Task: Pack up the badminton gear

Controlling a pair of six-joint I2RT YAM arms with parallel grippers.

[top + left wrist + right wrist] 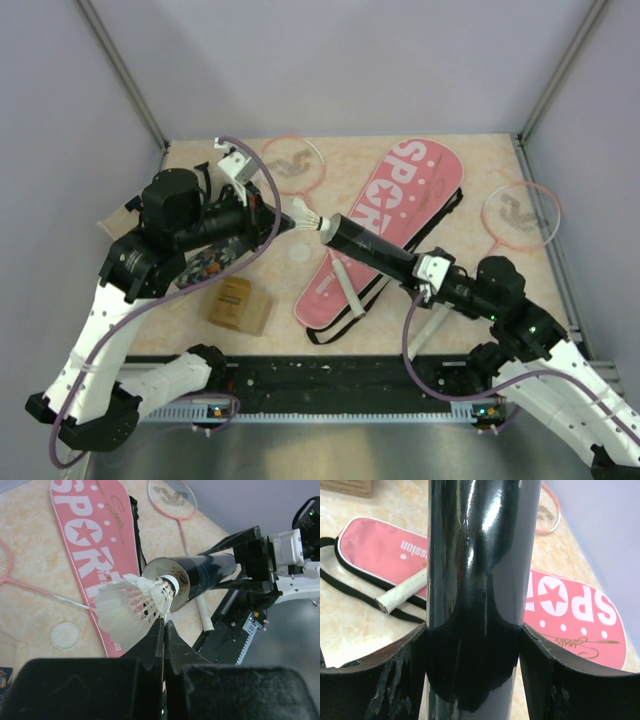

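My left gripper (283, 216) (164, 620) is shut on the white feather shuttlecock (306, 217) (132, 605), cork end at the open mouth of the black tube (365, 245) (195, 577). My right gripper (425, 275) (472, 645) is shut on the black tube (480, 580) and holds it above the table, pointing left. The pink "SPORT" cover (390, 225) (95, 540) (570, 605) lies in the middle with its black strap (355, 587). One pink-rimmed racket (295, 165) lies at the back, another (520, 215) (172, 497) at the right.
A small brown cardboard box (240, 305) sits at the front left. A round white lid (298, 254) (65, 635) lies on the table left of the cover. A white racket handle (345, 280) (402, 592) lies across the cover's narrow end.
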